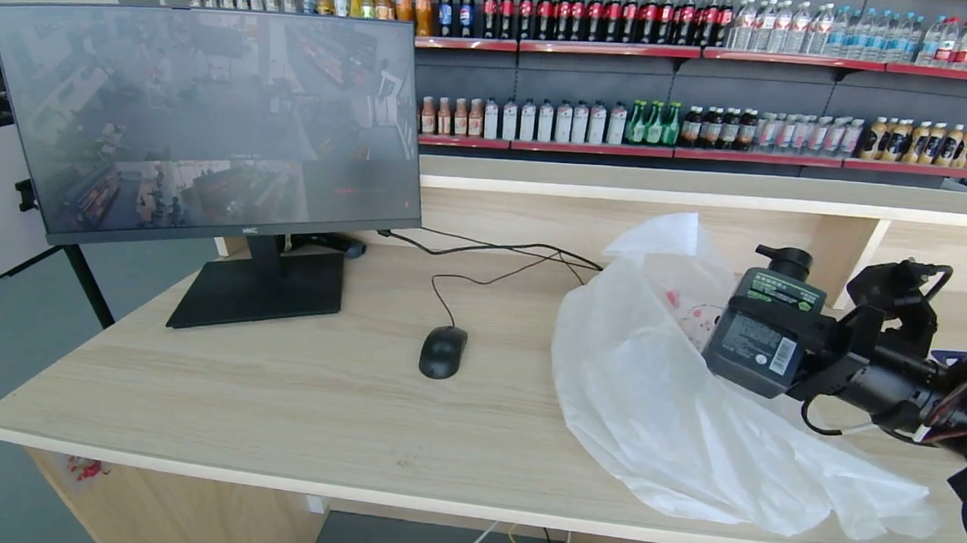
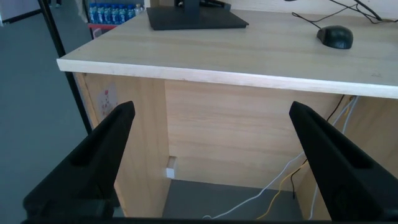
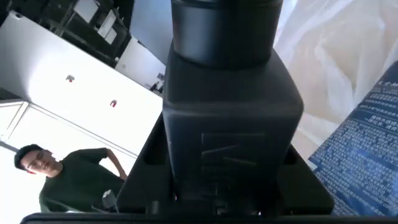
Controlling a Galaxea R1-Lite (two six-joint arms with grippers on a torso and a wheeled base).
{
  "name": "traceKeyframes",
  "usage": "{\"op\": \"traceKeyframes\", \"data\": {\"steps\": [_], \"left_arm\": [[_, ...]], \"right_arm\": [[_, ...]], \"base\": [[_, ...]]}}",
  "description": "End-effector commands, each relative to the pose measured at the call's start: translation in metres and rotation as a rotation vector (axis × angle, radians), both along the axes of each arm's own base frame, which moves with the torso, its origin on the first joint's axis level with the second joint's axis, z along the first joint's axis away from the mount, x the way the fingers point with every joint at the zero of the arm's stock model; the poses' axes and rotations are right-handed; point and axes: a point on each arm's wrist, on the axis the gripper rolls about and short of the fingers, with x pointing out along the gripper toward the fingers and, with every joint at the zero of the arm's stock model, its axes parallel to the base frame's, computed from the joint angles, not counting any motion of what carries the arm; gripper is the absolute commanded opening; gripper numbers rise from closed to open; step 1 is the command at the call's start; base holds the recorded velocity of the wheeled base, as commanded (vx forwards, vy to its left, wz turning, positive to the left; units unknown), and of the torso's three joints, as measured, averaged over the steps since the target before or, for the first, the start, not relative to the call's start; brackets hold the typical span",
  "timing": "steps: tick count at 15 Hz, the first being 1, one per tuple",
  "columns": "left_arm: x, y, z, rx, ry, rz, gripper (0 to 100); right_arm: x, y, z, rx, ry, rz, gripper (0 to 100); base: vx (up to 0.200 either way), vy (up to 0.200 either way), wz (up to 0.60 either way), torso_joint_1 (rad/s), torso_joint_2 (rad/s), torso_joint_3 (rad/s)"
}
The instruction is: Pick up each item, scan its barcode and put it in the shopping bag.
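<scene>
A dark squarish bottle with a black pump cap hangs tilted in the air, my right gripper shut on its body. Its white barcode label faces me. The bottle is over the right part of a translucent white shopping bag that lies crumpled on the wooden table. Seen from the right wrist, the bottle stands between the fingers, the bag behind it. My left gripper is open and holds nothing, low in front of the table's front edge.
A monitor on a black stand occupies the table's left. A black mouse with its cable lies mid-table. A raised wooden counter ledge runs along the back, with drink shelves beyond. A blue printed pack lies beside the bag.
</scene>
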Motion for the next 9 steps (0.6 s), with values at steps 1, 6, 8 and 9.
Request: {"op": "traceKeyframes", "data": {"steps": [1, 6, 8, 9], "left_arm": [[0.0, 0.0, 0.0, 0.005, -0.003, -0.001, 100], [0.0, 0.0, 0.001, 0.025, -0.007, -0.002, 100], [0.0, 0.0, 0.001, 0.025, -0.007, -0.002, 100], [0.0, 0.0, 0.001, 0.025, -0.007, -0.002, 100]], "right_arm": [[0.01, 0.001, -0.017, -0.004, 0.063, 0.052, 0], [0.021, 0.01, -0.042, -0.006, 0.151, 0.095, 0], [0.023, 0.011, -0.051, -0.007, 0.177, 0.097, 0], [0.024, 0.011, -0.054, -0.008, 0.187, 0.098, 0]], "base": [[0.0, 0.0, 0.0, 0.0, 0.0, 0.0], [0.0, 0.0, 0.0, 0.0, 0.0, 0.0], [0.0, 0.0, 0.0, 0.0, 0.0, 0.0], [0.0, 0.0, 0.0, 0.0, 0.0, 0.0]]}}
